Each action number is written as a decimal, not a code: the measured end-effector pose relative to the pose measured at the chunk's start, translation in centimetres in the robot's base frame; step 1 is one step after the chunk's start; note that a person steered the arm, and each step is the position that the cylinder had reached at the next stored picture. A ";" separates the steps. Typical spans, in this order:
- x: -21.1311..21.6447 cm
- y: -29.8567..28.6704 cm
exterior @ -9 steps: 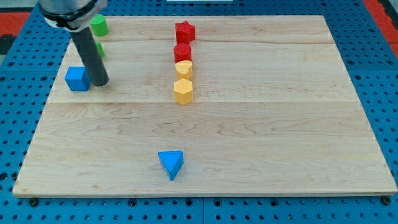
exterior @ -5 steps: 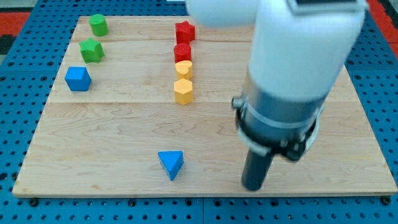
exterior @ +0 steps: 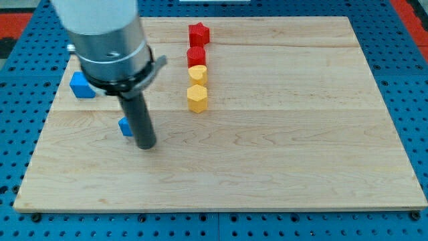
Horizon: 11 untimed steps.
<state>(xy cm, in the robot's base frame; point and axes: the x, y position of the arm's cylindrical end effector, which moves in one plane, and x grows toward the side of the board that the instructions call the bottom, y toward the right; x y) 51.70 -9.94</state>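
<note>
The rod stands over the left half of the wooden board (exterior: 301,134), which lies on the blue pegboard bench (exterior: 408,100). My tip (exterior: 146,144) rests on the board surface. This arm carries no jaws, so no jaw state applies.

A small blue block (exterior: 125,126) sits at the 10 o'clock side of my tip, touching or just beside the rod. The rod hides most of it, so its shape cannot be determined.

A blue cube-like block (exterior: 81,85) lies further out toward 10 o'clock, near the board's left edge, partly covered by the arm housing.

At 1 o'clock from my tip, four blocks form a column. From the view's top: a red star (exterior: 198,33), a red cylinder (exterior: 196,55), a yellow heart-shaped block and a yellow hexagonal block (exterior: 196,98). Neighbouring blocks in the column touch or nearly touch.
</note>
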 end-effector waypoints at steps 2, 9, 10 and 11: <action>-2.5 -3.0; -6.4 -13.4; -7.2 -13.3; -6.2 -6.8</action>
<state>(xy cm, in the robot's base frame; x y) 45.50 -16.78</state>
